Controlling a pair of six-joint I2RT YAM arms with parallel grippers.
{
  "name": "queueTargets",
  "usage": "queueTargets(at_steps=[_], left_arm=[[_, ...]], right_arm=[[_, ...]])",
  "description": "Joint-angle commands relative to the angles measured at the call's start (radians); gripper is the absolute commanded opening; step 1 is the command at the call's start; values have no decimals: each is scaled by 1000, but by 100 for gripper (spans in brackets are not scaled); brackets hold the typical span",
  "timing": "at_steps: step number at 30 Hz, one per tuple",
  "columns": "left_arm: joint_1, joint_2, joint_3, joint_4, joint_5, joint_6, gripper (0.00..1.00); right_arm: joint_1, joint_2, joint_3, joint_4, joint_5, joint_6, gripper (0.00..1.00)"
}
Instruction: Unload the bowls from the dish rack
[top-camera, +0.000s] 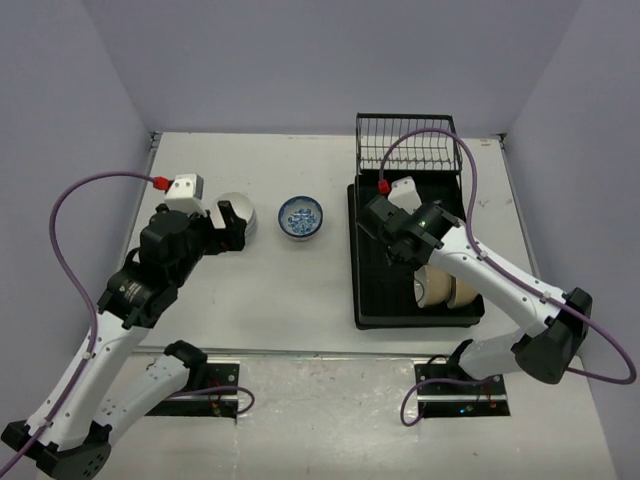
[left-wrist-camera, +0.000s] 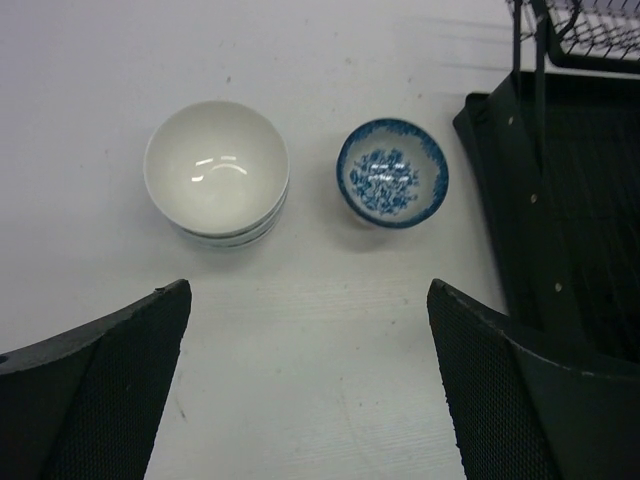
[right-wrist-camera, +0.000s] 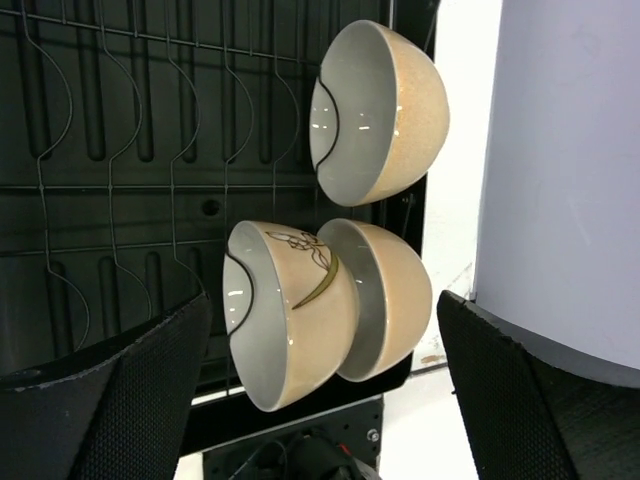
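The black dish rack (top-camera: 385, 295) lies at the right, with its wire basket (top-camera: 408, 145) at the far end. Three tan bowls stand on edge in its near end (top-camera: 443, 288): one alone (right-wrist-camera: 385, 110), one with a leaf pattern (right-wrist-camera: 295, 310), and one plain (right-wrist-camera: 390, 290) right behind that. My right gripper (top-camera: 415, 255) (right-wrist-camera: 322, 298) hangs open over the lower two, its fingers apart from them. On the table stand stacked white bowls (top-camera: 238, 212) (left-wrist-camera: 216, 168) and a blue-and-white bowl (top-camera: 300, 216) (left-wrist-camera: 392, 172). Just near of the white stack, my left gripper (top-camera: 226, 224) (left-wrist-camera: 308, 290) is open and holds nothing.
The rack's wire tines (right-wrist-camera: 110, 150) run over the bare tray floor left of the tan bowls. The rack's corner (left-wrist-camera: 570, 200) sits right of the blue-and-white bowl. A grey wall (right-wrist-camera: 560, 150) rises close beside the rack's outer edge.
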Motion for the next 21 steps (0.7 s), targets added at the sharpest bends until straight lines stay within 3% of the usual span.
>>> queueTargets(at_steps=[1, 6, 11, 13, 21], left_arm=[[3, -18, -90, 27, -24, 27, 100], [18, -25, -139, 49, 5, 31, 100], [23, -29, -139, 64, 32, 36, 100], [26, -31, -144, 66, 48, 35, 100], [33, -55, -157, 74, 82, 45, 100]], right_arm=[[34, 24, 68, -164, 68, 59, 92], [43, 52, 42, -188, 96, 122, 95], [-62, 98, 56, -187, 168, 105, 98], [-148, 103, 50, -117, 165, 33, 98], [-262, 217, 82, 118, 189, -116, 94]])
